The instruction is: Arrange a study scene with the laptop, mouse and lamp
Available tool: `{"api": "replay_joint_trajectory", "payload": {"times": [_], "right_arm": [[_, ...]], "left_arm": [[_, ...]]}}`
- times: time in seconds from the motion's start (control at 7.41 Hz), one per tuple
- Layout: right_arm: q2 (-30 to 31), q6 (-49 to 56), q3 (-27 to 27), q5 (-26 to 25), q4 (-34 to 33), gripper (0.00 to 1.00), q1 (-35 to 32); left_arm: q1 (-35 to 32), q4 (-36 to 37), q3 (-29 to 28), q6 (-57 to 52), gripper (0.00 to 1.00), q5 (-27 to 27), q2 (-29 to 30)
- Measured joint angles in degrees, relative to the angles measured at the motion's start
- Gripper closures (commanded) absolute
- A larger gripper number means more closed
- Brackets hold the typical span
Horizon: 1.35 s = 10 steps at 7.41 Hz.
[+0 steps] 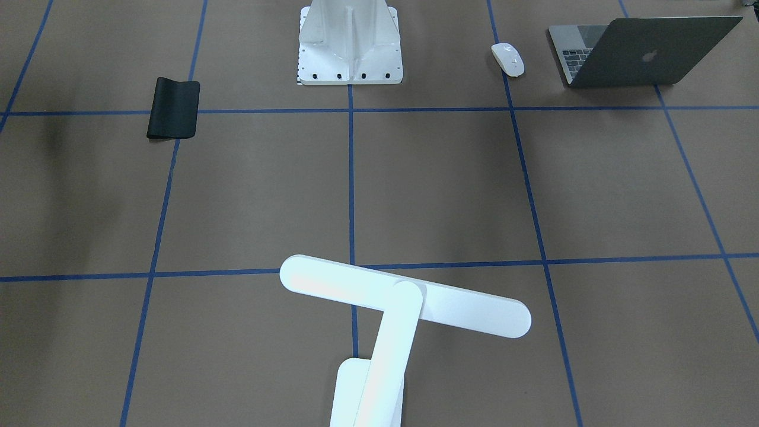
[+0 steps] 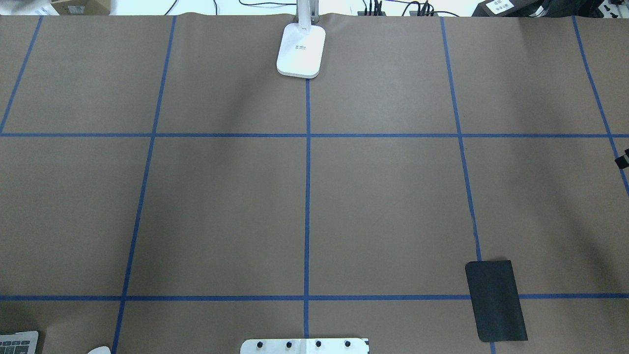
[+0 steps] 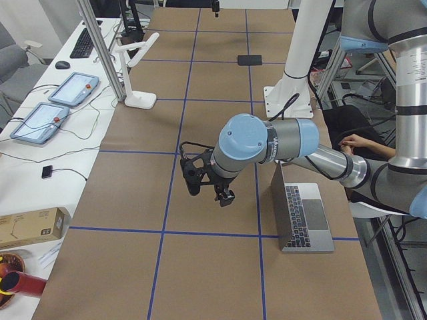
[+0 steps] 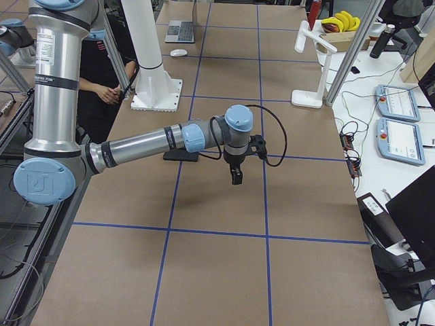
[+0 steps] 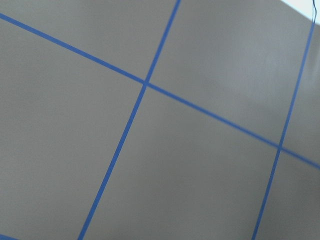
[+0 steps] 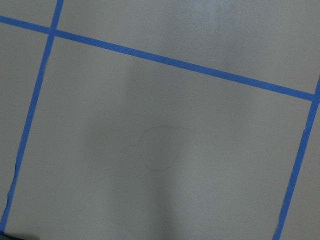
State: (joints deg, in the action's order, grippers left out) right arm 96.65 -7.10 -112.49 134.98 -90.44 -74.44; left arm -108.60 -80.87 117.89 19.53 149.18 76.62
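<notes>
The dark-grey laptop stands open at the robot's left near corner, its lid upright. Beside it lies the white mouse. The white T-shaped lamp stands at the far edge's middle, its base on the centre line. My left gripper hangs above the table next to the laptop lid, touching nothing. My right gripper hangs over bare paper near the black mat. Both show only in the side views, and both are open. The wrist views show only paper and blue tape.
A black mat lies at the robot's right front. The white ribbed pedestal is bolted at the near centre. A person's hands rest beside the robot's base. Tablets and cables lie on the side desk beyond the lamp.
</notes>
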Motion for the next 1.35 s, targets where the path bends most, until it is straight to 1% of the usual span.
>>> {"api": "replay_joint_trajectory", "payload": {"times": [0.13,0.27,0.4,0.67,0.94,1.35], "right_arm": [[0.00,0.04,0.03,-0.04,0.00,0.00,0.00],[0.01,0.06,0.06,-0.06,0.00,0.00,0.00],[0.05,0.06,0.07,-0.06,0.00,0.00,0.00],[0.06,0.07,0.07,-0.07,0.00,0.00,0.00],[0.04,0.07,0.07,-0.06,0.00,0.00,0.00],[-0.04,0.07,0.07,-0.17,0.00,0.00,0.00]], "left_arm": [[0.13,-9.08,-0.07,1.80,0.00,0.25,-3.36],[0.62,-16.64,-0.09,1.72,0.00,1.21,-6.26],[1.49,-20.80,-0.14,-0.57,0.00,2.75,-8.08],[4.42,-22.89,-0.22,-9.74,0.00,4.37,-9.96],[9.28,-22.95,-0.28,-20.38,0.00,4.56,-12.48],[15.89,-22.79,-0.51,-33.61,0.00,4.59,-14.18]]}}
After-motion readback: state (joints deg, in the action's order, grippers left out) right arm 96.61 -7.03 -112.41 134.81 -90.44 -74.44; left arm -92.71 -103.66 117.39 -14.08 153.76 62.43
